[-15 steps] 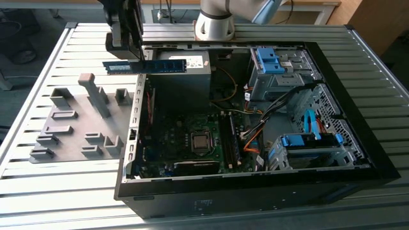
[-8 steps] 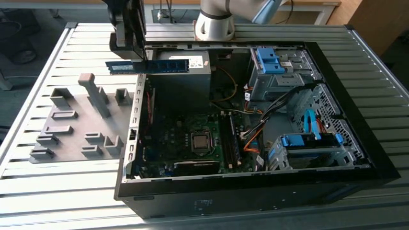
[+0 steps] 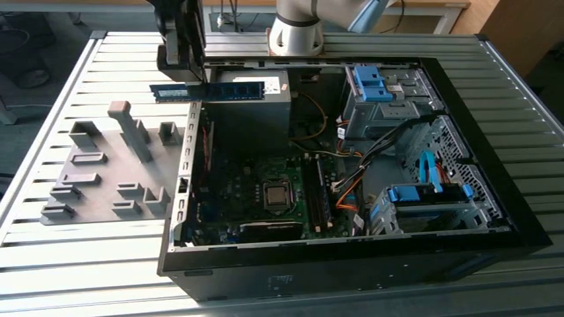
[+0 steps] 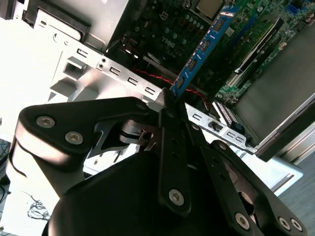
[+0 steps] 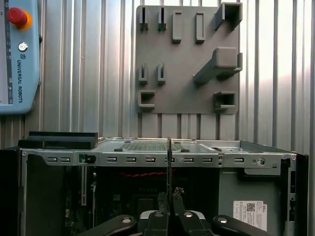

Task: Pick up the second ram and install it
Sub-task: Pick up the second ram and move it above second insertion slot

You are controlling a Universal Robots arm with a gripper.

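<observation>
Claw around second ram

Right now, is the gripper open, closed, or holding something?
The gripper is closed, holding the second ram near its middle.

Strong daylight falls across the slatted table, seemingly from the far side of the exterior view. The near slats glare almost white there, while the inside of the computer case lies in deep shade, its black walls nearly featureless. In the second wrist view the table beside the case is blown out to plain white. The gripper looms as a dark, soft-edged mass close to the lens, with a dull sheen on its links. The second ram stands bright blue against the dim board. In the first wrist view the slats alternate glaring stripes and dark grooves. The holder tray is evenly lit, its blocks throwing short shadows.
</observation>
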